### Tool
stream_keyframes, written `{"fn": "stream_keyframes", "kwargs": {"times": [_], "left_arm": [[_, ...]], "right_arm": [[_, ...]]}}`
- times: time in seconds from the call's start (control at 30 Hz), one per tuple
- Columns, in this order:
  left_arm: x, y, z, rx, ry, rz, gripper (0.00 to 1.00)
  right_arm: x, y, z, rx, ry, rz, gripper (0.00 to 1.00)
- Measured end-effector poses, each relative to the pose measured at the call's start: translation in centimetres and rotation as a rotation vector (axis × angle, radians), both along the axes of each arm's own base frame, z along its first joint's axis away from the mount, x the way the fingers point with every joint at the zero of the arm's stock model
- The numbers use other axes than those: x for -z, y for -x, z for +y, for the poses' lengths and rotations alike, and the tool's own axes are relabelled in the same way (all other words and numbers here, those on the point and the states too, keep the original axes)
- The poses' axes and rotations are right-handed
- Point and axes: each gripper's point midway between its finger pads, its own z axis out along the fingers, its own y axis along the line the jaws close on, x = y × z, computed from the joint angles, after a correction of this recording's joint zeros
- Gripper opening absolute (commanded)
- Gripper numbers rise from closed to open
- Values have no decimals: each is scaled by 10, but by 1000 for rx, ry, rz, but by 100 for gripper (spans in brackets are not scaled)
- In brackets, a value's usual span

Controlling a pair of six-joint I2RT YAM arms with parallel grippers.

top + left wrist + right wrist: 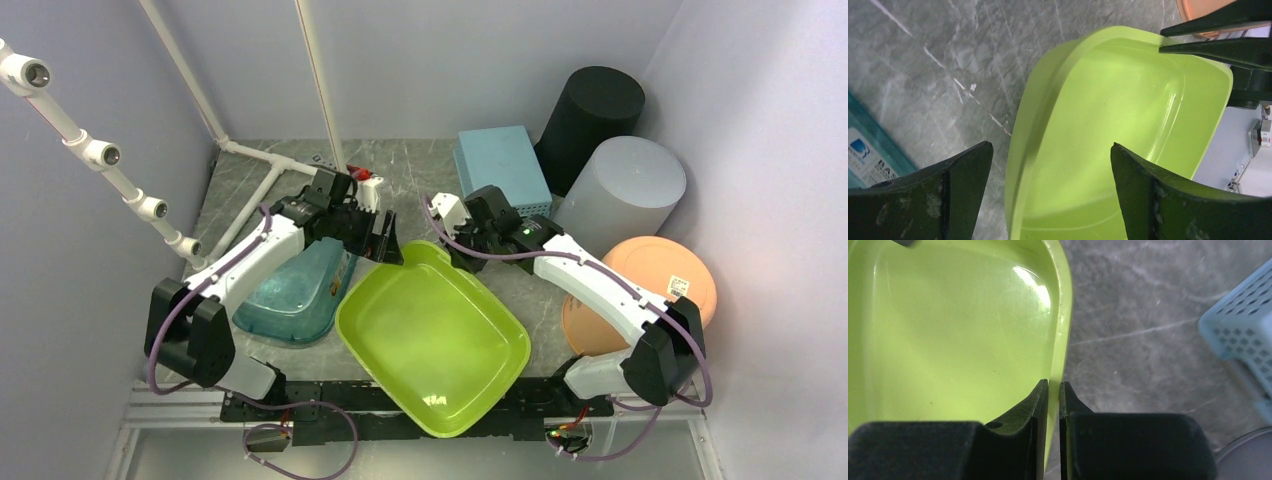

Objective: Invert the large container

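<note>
Inversion of large container requires right fingers pinching its 1 o'clock rim firmly while spread left fingers close at 11 o'clock.

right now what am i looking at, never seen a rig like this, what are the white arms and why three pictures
Those are two robot arms bolted at the near edge of a grey table, each ending in a two-finger gripper. The wide picture looks down from above; the other two come from a camera on each wrist. The right gripper is pinched shut on the rim of the green tub, open side up. The left gripper is open, its fingers either side of that rim. Also there: a teal tub, a blue basket, a black bin, a grey bin and an orange plate.
</note>
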Motion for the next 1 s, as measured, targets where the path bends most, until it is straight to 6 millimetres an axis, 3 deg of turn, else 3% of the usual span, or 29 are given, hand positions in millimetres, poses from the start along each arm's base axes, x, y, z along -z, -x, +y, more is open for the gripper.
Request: {"fn": "stream_keyframes", "kwargs": {"times": [0.13, 0.23, 0.3, 0.53, 0.63, 0.73, 0.87, 1.0], "left_arm": [[3, -4, -8, 42, 4, 1, 86], [5, -2, -9, 59, 1, 3, 66], [5, 0, -11, 67, 2, 0, 44], [4, 12, -4, 41, -10, -16, 6], [-7, 19, 0, 32, 9, -70, 3], [-15, 27, 6, 17, 30, -147, 3], [-18, 39, 16, -3, 44, -228, 3], [-23, 43, 20, -8, 47, -287, 3]], "right_arm": [[-21, -8, 10, -93, -12, -93, 0], [-28, -9, 16, -158, -11, -137, 0], [-29, -10, 17, -188, -3, -159, 0], [-35, -9, 21, -235, 4, -190, 2], [-41, -10, 26, -218, -27, -190, 16], [-45, -7, 27, -176, -80, -193, 46], [-47, 5, 21, -146, -112, -182, 57], [-48, 13, 20, -172, -111, -159, 58]]}}
